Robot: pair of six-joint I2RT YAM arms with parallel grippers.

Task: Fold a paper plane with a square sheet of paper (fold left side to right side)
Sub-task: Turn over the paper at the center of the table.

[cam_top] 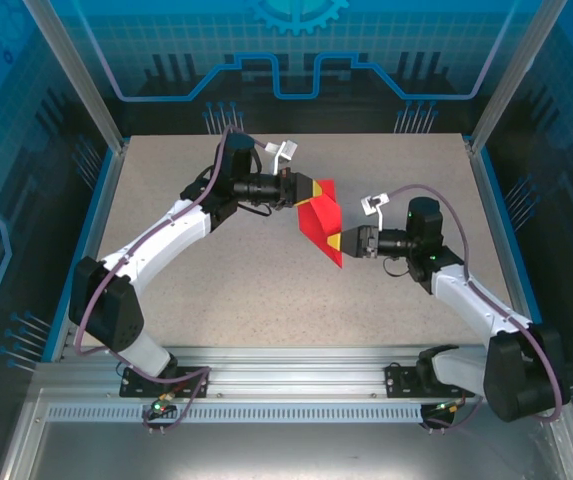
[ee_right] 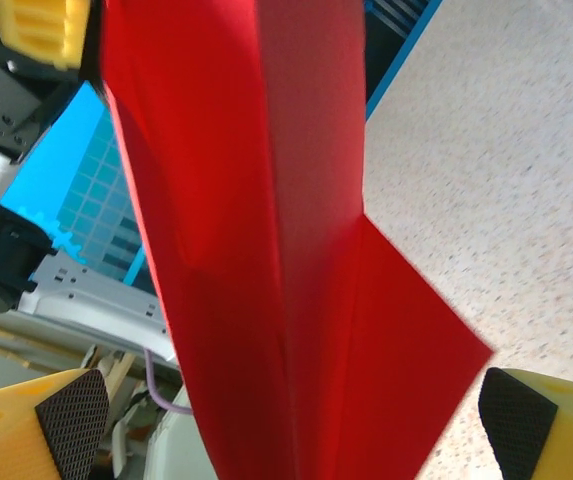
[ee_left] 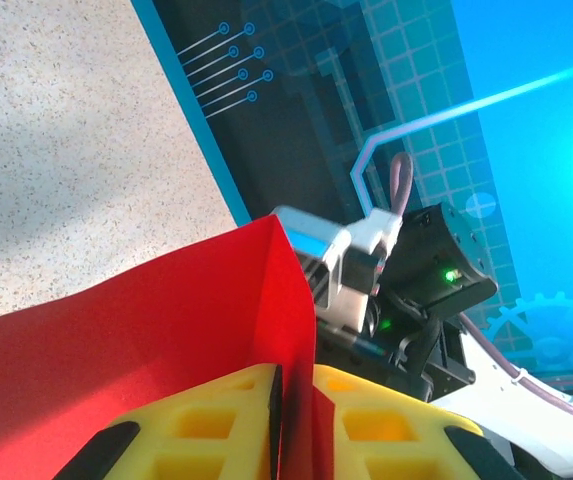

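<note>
Paper plane [cam_top: 318, 222]: bright red, creased.

We count one sheet of paper [cam_top: 318, 222], two arms [cam_top: 166, 235], two pincers [cam_top: 311, 188], one worktop [cam_top: 266, 300].
Detail: we log a single bright red creased sheet, one piece; one left arm [cam_top: 171, 232] plus one right arm [cam_top: 471, 295], so two; one left pincer [cam_top: 311, 188] plus one right pincer [cam_top: 347, 243], so two; each pincer has two yellow fingers [ee_left: 206, 425], four in all; we see two dark pads [ee_right: 71, 415] on the right pair; two white wrist fittings [cam_top: 284, 152], one per wrist; two arm bases [cam_top: 151, 380] on one metal rail [cam_top: 286, 372]; one speckled worktop, one blue backdrop [cam_top: 296, 50] behind it.
</note>
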